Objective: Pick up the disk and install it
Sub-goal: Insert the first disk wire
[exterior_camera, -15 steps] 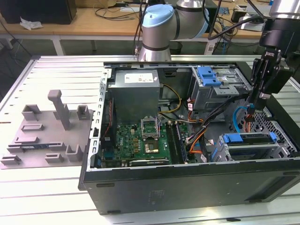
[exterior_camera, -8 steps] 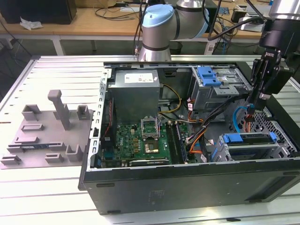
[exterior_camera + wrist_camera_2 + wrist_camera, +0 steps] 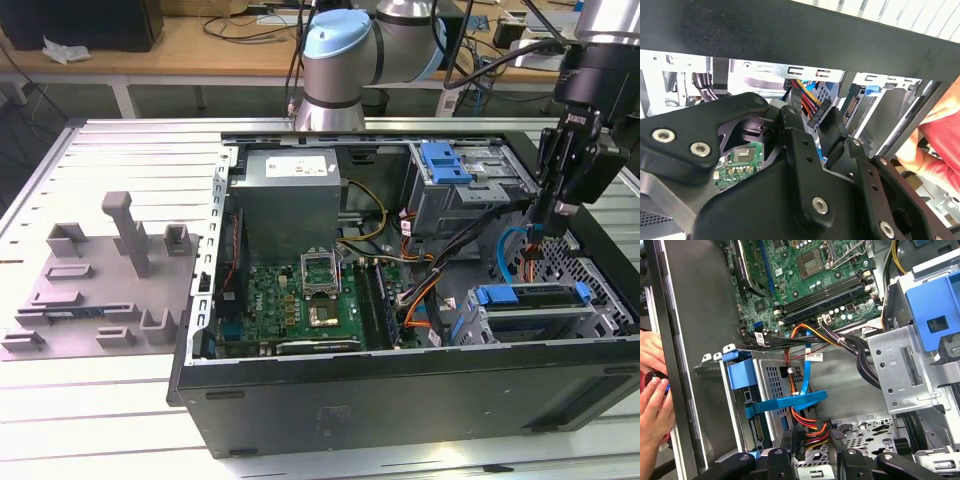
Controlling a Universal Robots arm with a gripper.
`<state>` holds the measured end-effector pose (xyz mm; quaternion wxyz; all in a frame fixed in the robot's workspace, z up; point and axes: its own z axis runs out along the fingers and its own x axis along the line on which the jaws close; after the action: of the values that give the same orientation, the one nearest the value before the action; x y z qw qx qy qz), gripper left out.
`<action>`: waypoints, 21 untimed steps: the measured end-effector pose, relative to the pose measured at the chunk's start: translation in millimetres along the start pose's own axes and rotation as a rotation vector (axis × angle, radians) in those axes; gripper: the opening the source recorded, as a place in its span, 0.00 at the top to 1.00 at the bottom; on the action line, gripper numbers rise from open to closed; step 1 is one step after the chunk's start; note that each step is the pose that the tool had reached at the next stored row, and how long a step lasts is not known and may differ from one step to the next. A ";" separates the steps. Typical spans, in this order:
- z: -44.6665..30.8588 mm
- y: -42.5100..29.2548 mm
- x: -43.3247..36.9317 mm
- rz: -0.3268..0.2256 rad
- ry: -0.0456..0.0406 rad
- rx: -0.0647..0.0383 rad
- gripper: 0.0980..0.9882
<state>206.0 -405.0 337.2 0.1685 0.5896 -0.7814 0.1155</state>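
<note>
The disk, silver with a blue plastic frame, lies in the lower bay at the front of the open computer case, on the exterior view's right. In the first wrist view the disk sits in that bay behind a blue strap. My gripper hangs just above and behind the bay. In both wrist views its fingers are part open around a black cable connector with red, orange and yellow wires, a short way off the disk's end. The connector sits between the two black fingers.
A grey drive cage with a blue latch stands at the back of the case. The motherboard and loose cables fill the middle. A grey fixture with posts lies outside on the exterior view's left. A person's hand rests by the case wall.
</note>
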 end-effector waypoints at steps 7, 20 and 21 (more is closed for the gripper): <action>0.9 0.1 -0.3 -0.001 0.0000 0.000 0.88; -1.5 -0.8 6.6 -0.002 -0.0189 -0.003 0.92; -2.4 -0.8 7.8 -0.002 -0.0224 -0.003 0.92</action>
<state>205.2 -411.2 342.4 0.1607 0.5916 -0.7827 0.1075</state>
